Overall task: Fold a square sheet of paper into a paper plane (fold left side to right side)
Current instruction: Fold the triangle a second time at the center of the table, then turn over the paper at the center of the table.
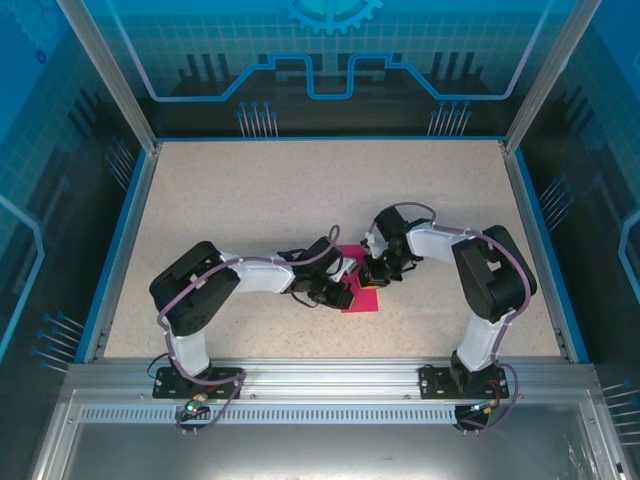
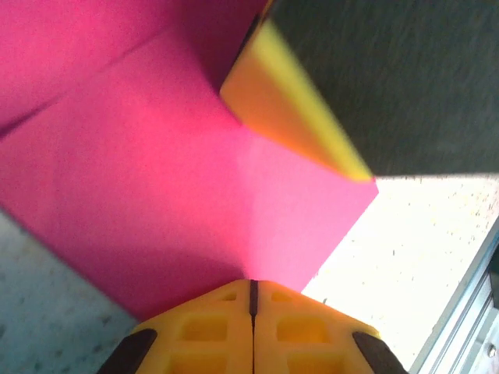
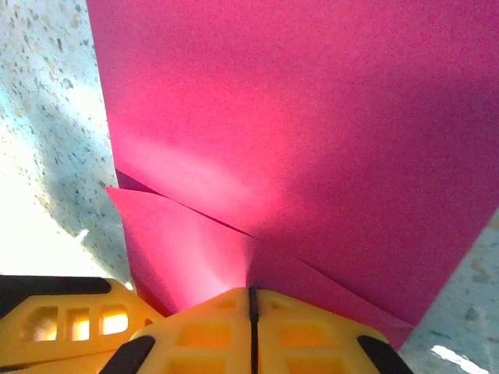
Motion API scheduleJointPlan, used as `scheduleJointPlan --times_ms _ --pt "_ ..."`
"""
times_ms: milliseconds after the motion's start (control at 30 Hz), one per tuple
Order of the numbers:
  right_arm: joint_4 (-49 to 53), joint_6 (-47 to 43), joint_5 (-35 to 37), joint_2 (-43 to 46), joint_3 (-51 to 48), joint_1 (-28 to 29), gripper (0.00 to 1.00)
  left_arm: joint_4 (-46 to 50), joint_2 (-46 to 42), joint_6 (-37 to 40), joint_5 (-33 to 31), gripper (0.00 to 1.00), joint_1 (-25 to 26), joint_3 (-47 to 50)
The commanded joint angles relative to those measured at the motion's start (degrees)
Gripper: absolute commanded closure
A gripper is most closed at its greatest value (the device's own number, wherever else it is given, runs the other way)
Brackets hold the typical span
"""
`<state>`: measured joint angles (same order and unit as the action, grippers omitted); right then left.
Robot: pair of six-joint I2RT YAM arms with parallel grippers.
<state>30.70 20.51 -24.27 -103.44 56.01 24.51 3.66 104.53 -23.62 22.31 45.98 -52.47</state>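
Observation:
The square sheet of paper (image 1: 365, 302) is magenta-pink and lies folded in layers on the speckled table, just in front of centre. Both grippers meet over it. My left gripper (image 1: 340, 293) comes in from the left, and its yellow fingers (image 2: 218, 335) are shut on the paper's (image 2: 156, 179) near edge. My right gripper (image 1: 376, 272) comes from the right and is shut on the paper (image 3: 312, 117), where one flap overlaps another. The right fingers (image 2: 288, 101) show in the left wrist view and the left fingers (image 3: 70, 323) in the right wrist view. A paper plane is out of view.
The speckled table (image 1: 250, 200) has a blue rim and aluminium posts, with glass walls around it. A metal rail (image 1: 320, 385) runs along the near edge, where both arm bases are bolted.

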Motion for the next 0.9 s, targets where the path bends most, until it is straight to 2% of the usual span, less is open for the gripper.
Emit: scheduleJointPlan --times_ms 0,233,333,500,667,867 --pt "2.18 -0.38 5.63 -2.47 -0.17 0.40 0.92 7.24 -2.11 0.94 0.54 0.94 0.63 4.37" --pt "-1.52 0.04 1.64 0.50 -0.41 0.35 0.89 7.48 -7.44 0.64 0.87 0.93 -0.45 6.36" --pt "-5.78 1.32 -1.57 4.31 -1.47 -0.13 0.86 4.86 -10.49 -0.83 2.13 0.88 -2.20 7.04" --pt "-8.53 2.23 0.06 12.68 -4.76 -2.80 0.66 -1.21 -13.98 -4.09 3.27 0.72 -5.20 7.93" --pt "-7.24 0.32 2.57 19.24 -9.75 -6.47 0.51 -7.73 -10.90 -6.96 4.30 0.60 -6.95 7.35" --pt "-8.84 0.41 -1.44 23.03 -14.64 -9.15 0.48 -10.02 -4.05 -7.54 3.91 0.55 -7.65 2.97"
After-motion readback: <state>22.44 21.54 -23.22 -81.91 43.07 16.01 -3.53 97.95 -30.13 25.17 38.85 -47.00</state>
